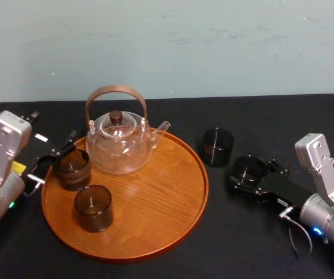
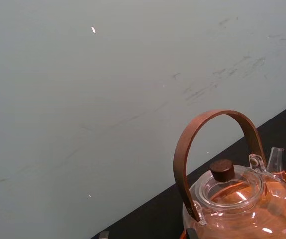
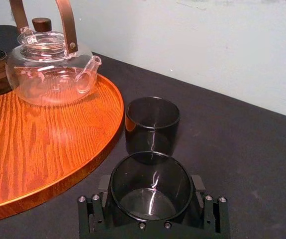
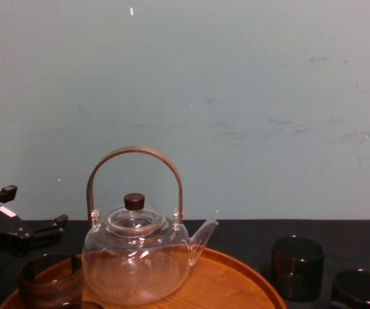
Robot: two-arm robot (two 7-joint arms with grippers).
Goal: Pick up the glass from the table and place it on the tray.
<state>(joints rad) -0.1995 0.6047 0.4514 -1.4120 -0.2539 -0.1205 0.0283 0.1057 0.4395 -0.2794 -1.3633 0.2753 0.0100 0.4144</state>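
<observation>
A dark glass stands on the black table, right of the tray. My right gripper is open around it, one finger on each side, low over the cloth. A second dark glass stands just beyond it, nearer the tray rim. The round wooden tray carries a glass teapot and two more dark glasses. My left gripper hangs open at the tray's left rim, beside the rear glass.
The table is covered in black cloth, with a pale wall close behind it. The teapot's tall wooden handle rises over the back of the tray. The tray's right half is bare wood.
</observation>
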